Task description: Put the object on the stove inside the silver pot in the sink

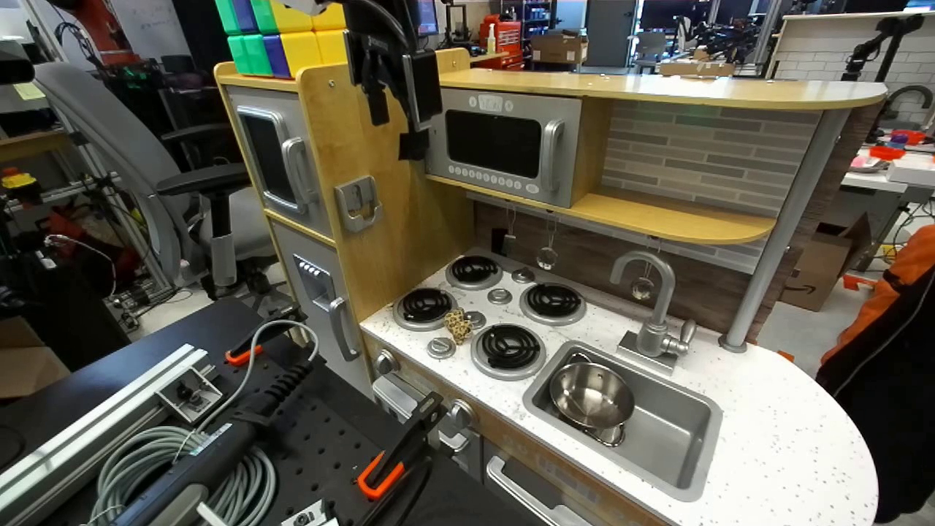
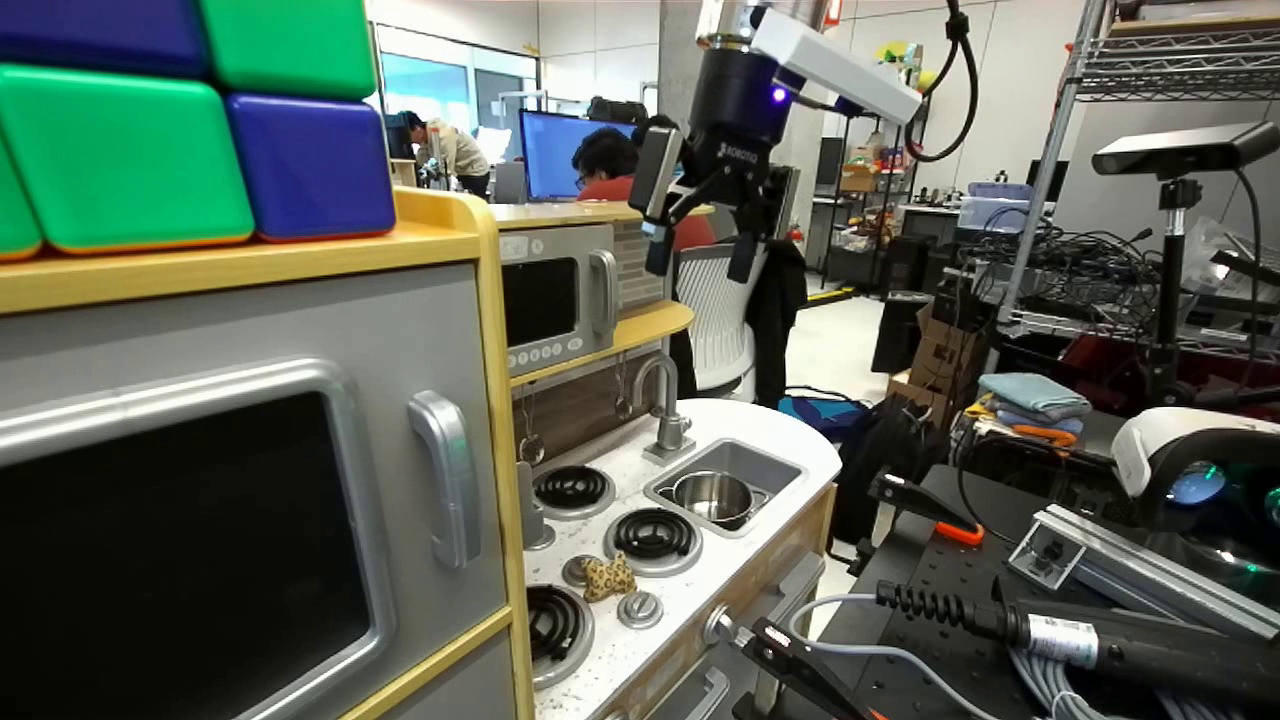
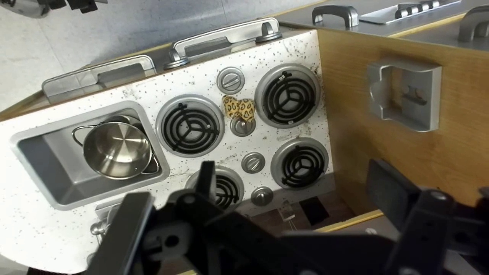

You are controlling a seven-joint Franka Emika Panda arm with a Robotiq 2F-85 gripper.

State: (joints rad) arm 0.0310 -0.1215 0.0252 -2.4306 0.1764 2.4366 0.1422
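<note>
Seeing, left to right in the wrist view: below and left of the wide-spread claw (image 2: 700, 254), the sink (image 3: 65, 160) with the silver pot (image 3: 116, 151) inside; below the claw, on the stove (image 3: 235, 148), the leopard-spotted toy (image 3: 238, 107), between two burners (image 3: 190, 126) and overlapping a knob (image 3: 241, 129); toward the claw's right, the wooden panel (image 3: 405, 147).
</note>
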